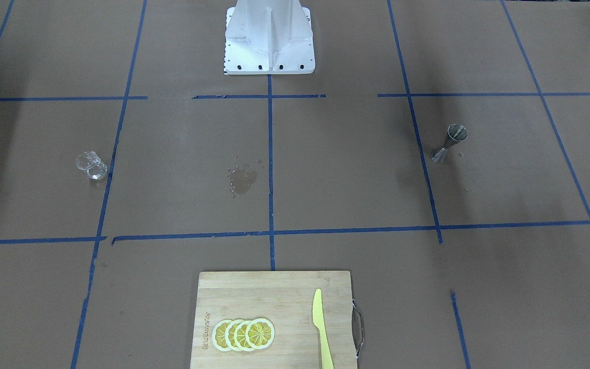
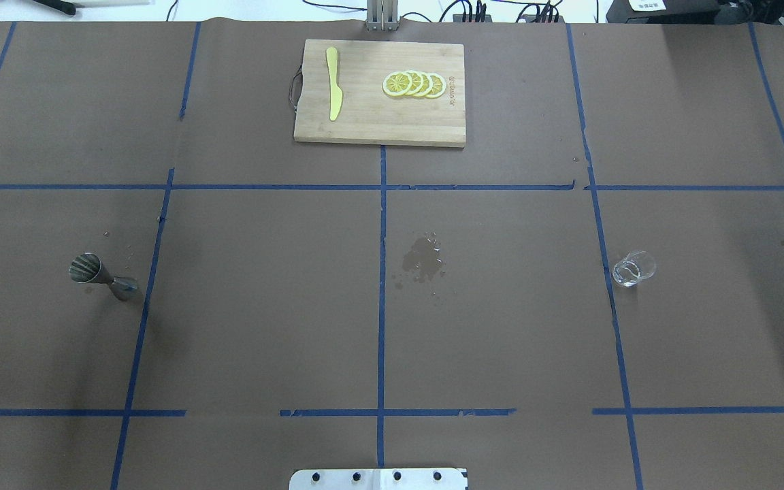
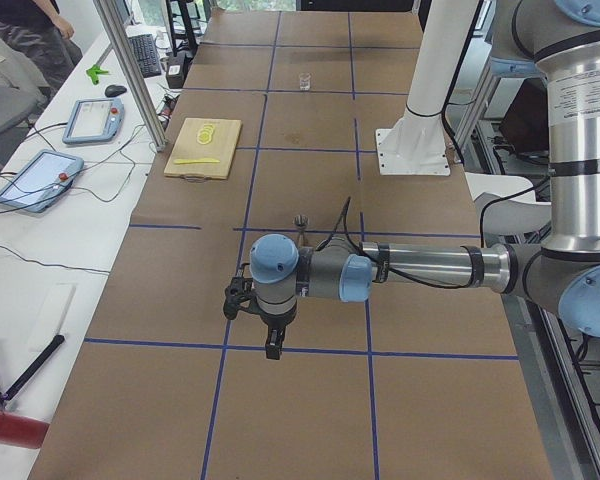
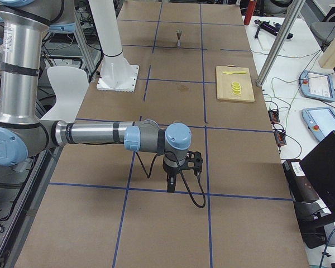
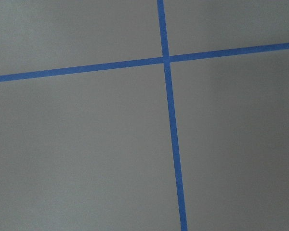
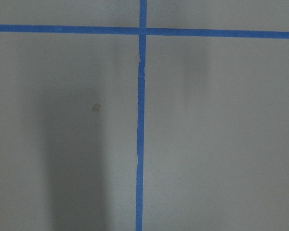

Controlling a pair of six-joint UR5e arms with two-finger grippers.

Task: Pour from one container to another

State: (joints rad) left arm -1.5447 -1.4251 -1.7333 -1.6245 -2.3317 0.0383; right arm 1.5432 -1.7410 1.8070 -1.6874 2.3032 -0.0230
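Two vessels stand well apart in the overhead frame, metal jigger (image 2: pixel 96 273) mid-left, clear glass (image 2: pixel 633 268) mid-right; whether left gripper (image 3: pixel 272 349) or right gripper (image 4: pixel 170 187) is spread, I cannot tell

Left gripper (image 3: pixel 272 348) and right gripper (image 4: pixel 169 187) show only in the side views, small and end-on, so can't tell how the jaws stand. Jigger (image 3: pixel 301 221) has its lower part hidden behind the left arm (image 3: pixel 420 268) in the left-side view; the glass (image 3: pixel 304 82) is too small to read there, and overhead its contents, if any, can't be told either. Cutting board (image 1: pixel 274 287) and yellow knife (image 1: pixel 319 320) run off the front view's bottom edge, and the base plate (image 2: pixel 378 478) is clipped by the overhead's bottom edge.
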